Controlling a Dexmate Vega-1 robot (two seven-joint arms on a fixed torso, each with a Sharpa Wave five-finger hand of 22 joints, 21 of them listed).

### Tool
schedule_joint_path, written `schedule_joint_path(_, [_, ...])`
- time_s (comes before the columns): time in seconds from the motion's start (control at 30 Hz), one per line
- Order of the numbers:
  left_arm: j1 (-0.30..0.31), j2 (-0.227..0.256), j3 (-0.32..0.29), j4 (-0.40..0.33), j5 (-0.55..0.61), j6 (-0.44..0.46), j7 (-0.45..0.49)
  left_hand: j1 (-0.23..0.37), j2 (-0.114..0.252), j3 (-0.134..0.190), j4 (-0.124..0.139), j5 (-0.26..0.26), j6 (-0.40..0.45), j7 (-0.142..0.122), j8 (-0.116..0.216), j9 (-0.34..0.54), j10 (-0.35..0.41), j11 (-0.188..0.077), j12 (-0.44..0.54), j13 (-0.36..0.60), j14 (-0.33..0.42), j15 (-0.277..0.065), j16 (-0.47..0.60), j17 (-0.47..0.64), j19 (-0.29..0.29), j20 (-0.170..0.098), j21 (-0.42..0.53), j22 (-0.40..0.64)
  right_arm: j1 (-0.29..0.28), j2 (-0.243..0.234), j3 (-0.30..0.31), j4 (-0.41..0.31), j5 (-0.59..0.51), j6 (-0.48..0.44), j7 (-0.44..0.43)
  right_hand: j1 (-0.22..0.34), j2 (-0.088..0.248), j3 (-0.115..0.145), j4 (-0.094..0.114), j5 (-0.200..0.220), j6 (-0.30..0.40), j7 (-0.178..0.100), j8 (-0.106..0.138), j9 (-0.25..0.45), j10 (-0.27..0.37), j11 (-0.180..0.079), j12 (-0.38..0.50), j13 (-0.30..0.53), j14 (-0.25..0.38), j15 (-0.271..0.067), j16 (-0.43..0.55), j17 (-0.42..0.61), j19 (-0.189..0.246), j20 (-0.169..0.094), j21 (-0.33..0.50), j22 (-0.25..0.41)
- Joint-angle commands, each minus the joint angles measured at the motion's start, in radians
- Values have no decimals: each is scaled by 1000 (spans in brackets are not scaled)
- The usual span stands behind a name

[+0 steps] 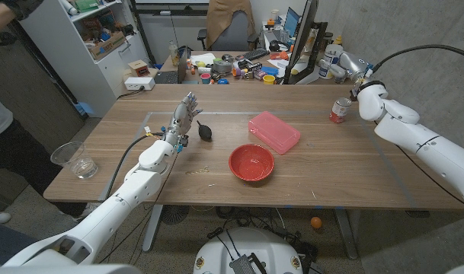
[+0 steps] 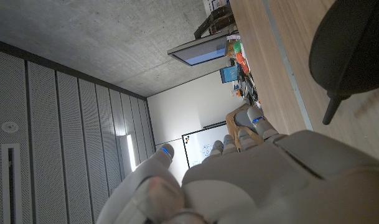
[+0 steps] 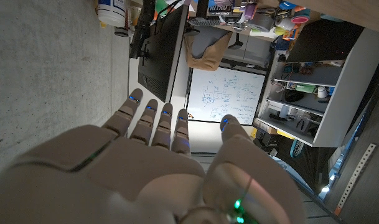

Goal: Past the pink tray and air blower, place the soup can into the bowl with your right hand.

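The soup can (image 1: 340,109) stands upright near the table's far right edge. My right hand (image 1: 359,78) is raised just beyond and to the right of it, apart from it; in the right wrist view this hand (image 3: 158,168) has its fingers stretched out and holds nothing. The red bowl (image 1: 251,163) sits at the middle front. Behind it lies the pink tray (image 1: 274,131), with the black air blower (image 1: 204,130) to its left. My left hand (image 1: 182,118) is held level with fingers forward, open, just left of the blower (image 2: 351,50).
A clear plastic cup (image 1: 74,158) stands near the table's left edge. Behind the table's far edge a second desk (image 1: 239,67) carries clutter and a monitor (image 1: 304,38). A person (image 1: 3,129) is at the picture's left edge.
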Motion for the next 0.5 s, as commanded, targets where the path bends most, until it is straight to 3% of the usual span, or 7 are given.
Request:
schedule_joint_path(0.03, [2,0,2,-8,3,4,6,-12,83,9,2,4,-40,-2,2,2,-70,2,2,5,-51,-4,1,2,-85,4,-4,2,53,-6,-27,27,-39,-72,50,-3,-4,-7,-4,-1,-9,-1,-4,3,-13,-5,-5,2,-7,-2,-2,2,4,11,-2,1])
schedule_joint_path(0.5, [7,5,0,-19,4,8,10,-15,79,10,2,4,-40,-4,1,2,-70,-3,1,5,-51,-6,0,2,-84,3,-5,2,66,-31,-55,16,-59,-128,110,9,-6,-7,-15,0,-22,11,-6,4,-30,-13,-11,3,-17,-10,-4,0,4,21,-5,-1])
